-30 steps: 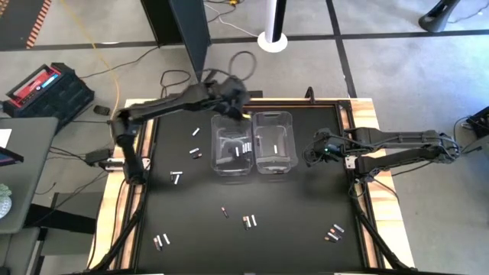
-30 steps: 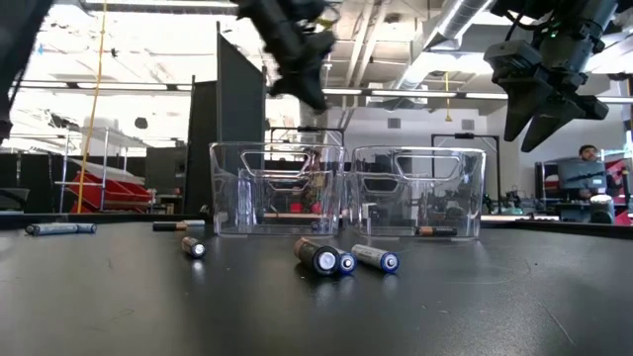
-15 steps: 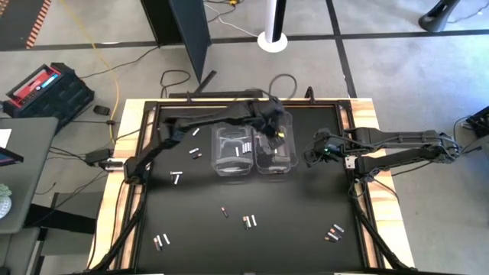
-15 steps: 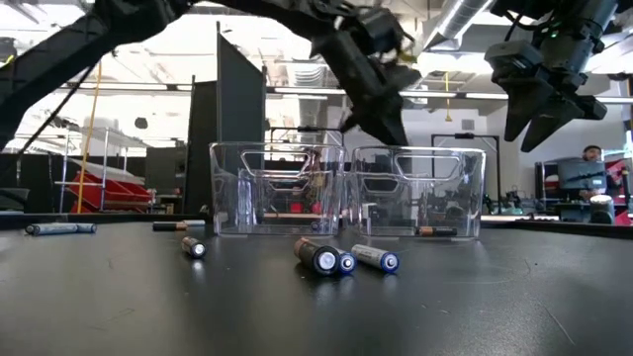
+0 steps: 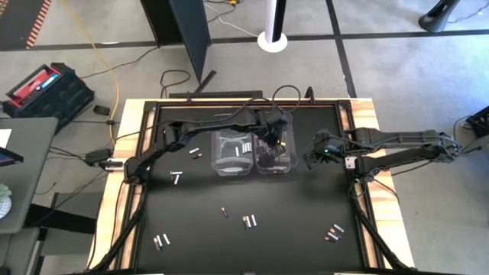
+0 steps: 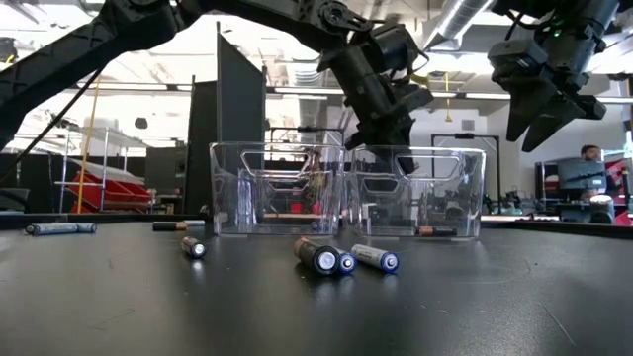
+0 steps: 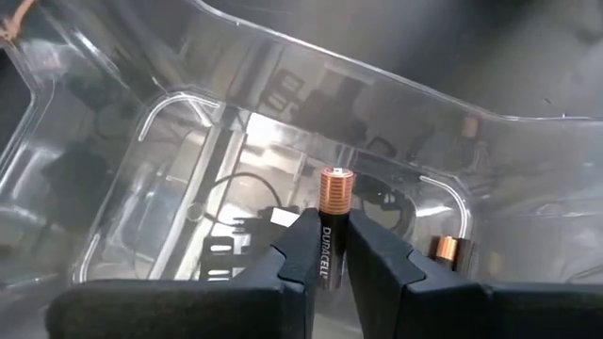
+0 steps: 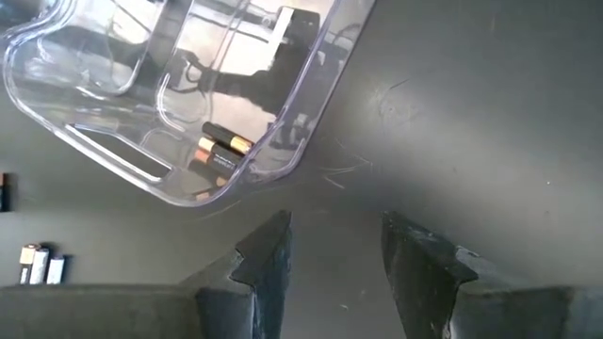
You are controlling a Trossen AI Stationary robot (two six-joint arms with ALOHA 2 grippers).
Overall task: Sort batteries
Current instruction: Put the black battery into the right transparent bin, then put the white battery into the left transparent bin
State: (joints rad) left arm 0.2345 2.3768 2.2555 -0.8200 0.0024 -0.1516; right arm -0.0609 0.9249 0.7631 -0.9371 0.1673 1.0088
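Left wrist view shows your left gripper (image 7: 330, 247) pinching a copper-topped battery (image 7: 333, 215) above the right bin (image 7: 528, 151); your right gripper (image 8: 334, 247) waits open.

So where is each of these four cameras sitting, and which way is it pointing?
High: overhead, straight down on table, both arms.
Low: table height, facing the two bins; both grippers above.
Left wrist: over the right bin; left gripper holds a copper-topped battery.
Right wrist: looks down past right gripper.
Shared: the right bin.
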